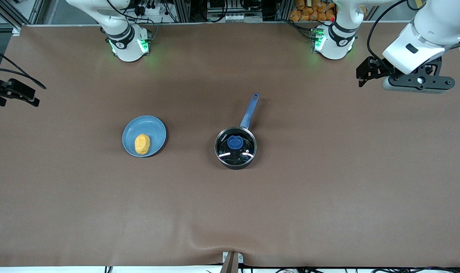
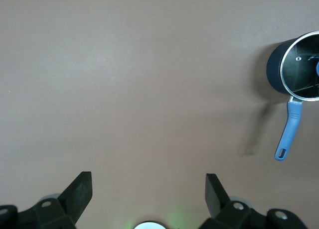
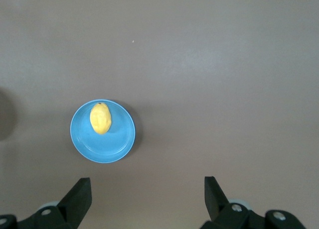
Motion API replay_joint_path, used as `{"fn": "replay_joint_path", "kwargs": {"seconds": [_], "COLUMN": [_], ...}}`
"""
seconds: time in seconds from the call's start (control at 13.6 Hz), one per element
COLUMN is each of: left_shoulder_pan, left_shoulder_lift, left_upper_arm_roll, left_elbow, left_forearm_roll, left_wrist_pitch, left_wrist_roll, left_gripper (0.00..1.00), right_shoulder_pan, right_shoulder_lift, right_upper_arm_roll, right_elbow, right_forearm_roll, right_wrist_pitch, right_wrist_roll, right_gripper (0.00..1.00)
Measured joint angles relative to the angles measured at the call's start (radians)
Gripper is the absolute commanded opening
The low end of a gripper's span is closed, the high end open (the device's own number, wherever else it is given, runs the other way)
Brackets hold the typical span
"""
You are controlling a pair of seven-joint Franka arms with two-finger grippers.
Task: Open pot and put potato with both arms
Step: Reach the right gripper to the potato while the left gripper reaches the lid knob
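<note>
Right gripper (image 1: pixel 4 93) mostly cut off at the frame edge in the front view, over the right arm's end of the brown table (image 1: pixel 328 189); fingertips (image 3: pixel 79 196) spread wide in its wrist view, nothing between them. Left gripper (image 1: pixel 368 72) partly hidden under its white wrist housing, over the left arm's end; fingers (image 2: pixel 82 191) likewise wide apart and empty. Small round black saucepan (image 1: pixel 235 148) with long blue handle near table centre, clear glass lid with blue knob (image 1: pixel 235 142) on it, interior lost in glare (pale writing on the lid, too small to read). Pan clipped at the edge of the left wrist view. Small lumpy yellow-orange potato (image 1: pixel 142 144) lying on a flat light-blue plate (image 1: pixel 156 131), well apart from the pan, toward the right arm's end.
</note>
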Motion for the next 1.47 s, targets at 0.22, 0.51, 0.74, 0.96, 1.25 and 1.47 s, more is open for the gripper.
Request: {"fn": "replay_joint_path", "kwargs": {"seconds": [0.22,0.51,0.74,0.96,1.25,1.47], "left_shoulder_pan": [0.000,-0.011,-0.021,-0.046,-0.123,-0.216], "left_shoulder_lift": [0.005,0.036,0.074,0.113,0.205,0.316], "left_upper_arm_roll": [0.000,-0.003,-0.031,-0.054,-0.059,-0.060], "left_elbow": [-0.001,-0.001,-0.001,-0.002,0.026,0.101], "left_forearm_roll": [0.000,0.000,0.000,0.000,0.000,0.000], "left_wrist_pitch": [0.000,0.021,0.039,0.040,0.053,0.093], "left_wrist_roll": [0.000,0.000,0.000,-0.005,-0.172,-0.359], "left_gripper": [1.00,1.00,1.00,1.00,1.00,1.00], "right_shoulder_pan": [0.038,0.124,0.165,0.187,0.211,0.235], "right_shoulder_lift": [0.036,0.090,0.165,0.240,0.310,0.334], "right_upper_arm_roll": [0.002,0.006,0.008,0.008,0.008,0.008], "right_elbow": [-0.034,-0.121,-0.148,-0.148,-0.148,-0.155], "right_forearm_roll": [0.001,0.002,0.004,0.033,0.057,0.060], "right_wrist_pitch": [0.033,0.131,0.172,0.249,0.334,0.397], "right_wrist_roll": [0.041,0.127,0.140,0.141,0.141,0.142], "right_gripper": [1.00,1.00,1.00,1.00,1.00,1.00]}}
